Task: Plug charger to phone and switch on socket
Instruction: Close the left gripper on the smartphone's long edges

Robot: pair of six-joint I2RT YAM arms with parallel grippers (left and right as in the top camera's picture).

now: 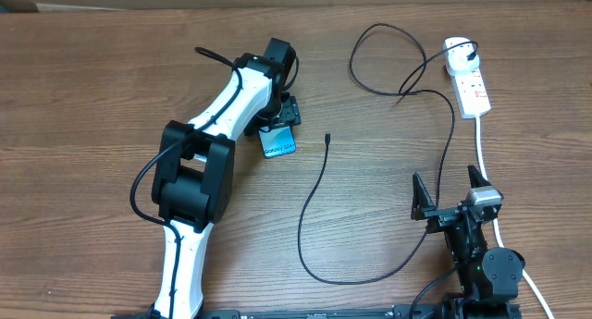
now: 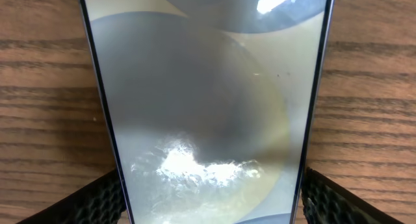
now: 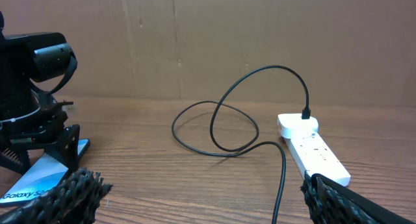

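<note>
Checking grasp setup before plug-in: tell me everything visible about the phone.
The phone is a slim rectangle with thin dark edges and a glossy light-blue screen, showing glare in the left wrist view. Dark "Galaxy" lettering sits near one short end. It lies screen-up on the wooden table. The left gripper straddles it, a finger beside each long edge; contact is unclear. The charger tip lies apart from it, unplugged.

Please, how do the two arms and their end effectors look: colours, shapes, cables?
The left arm has white links, black joints and a thin black cable. The right arm is black with a grey block. The left end effector and right end effector have black, ribbed fingers.
</note>
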